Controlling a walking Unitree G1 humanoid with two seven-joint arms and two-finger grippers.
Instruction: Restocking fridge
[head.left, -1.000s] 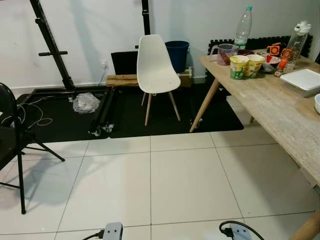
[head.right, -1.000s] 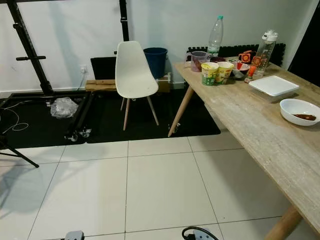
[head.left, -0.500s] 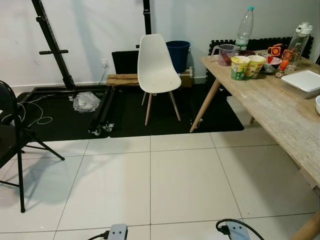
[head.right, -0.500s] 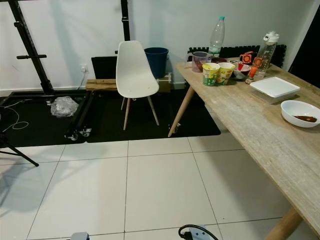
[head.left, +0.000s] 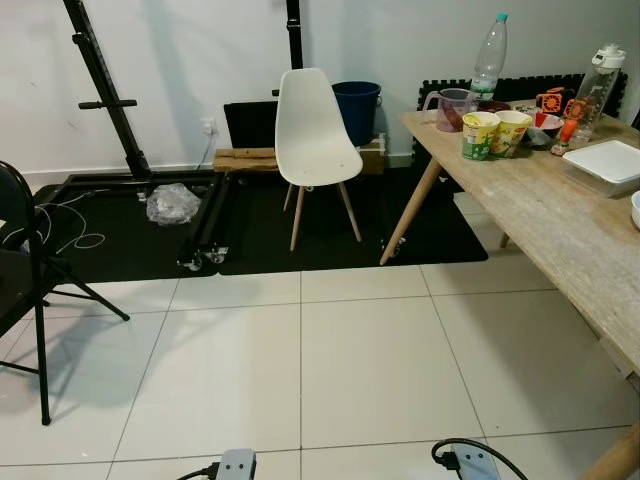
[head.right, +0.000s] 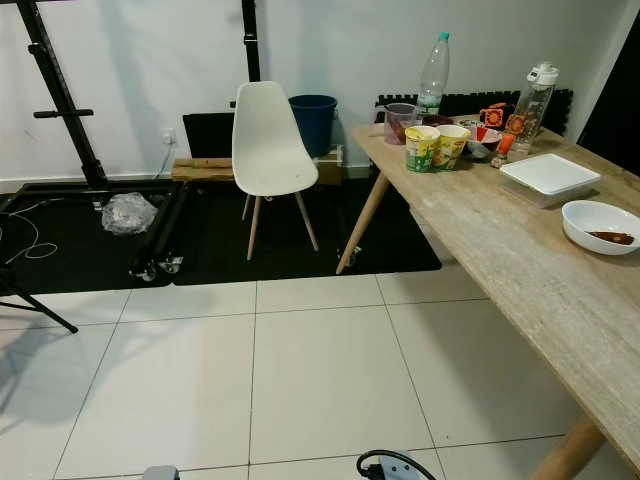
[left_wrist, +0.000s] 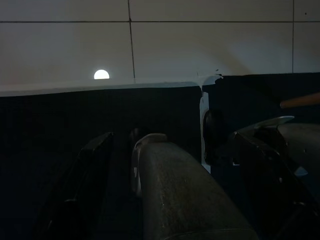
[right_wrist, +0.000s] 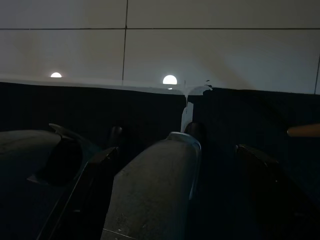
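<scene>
Two green-labelled cups on wooden table, print unreadable; both hands' state indiscernible.

White chair. Dark blue bin. Pale wood-grain worktop. White floor tiles, grey grout. Black mat. Yellow-green cups. White bowl, brown residue.

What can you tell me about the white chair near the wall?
The white chair has a smooth one-piece seat and back, plastic by the look of it, on thin splayed legs that look wooden. It stands upright on the black floor mat, with nothing on its seat. A blue bucket stands behind it by the wall, and the wooden table is to its right, apart from it. Nothing touches it except the mat.
</scene>
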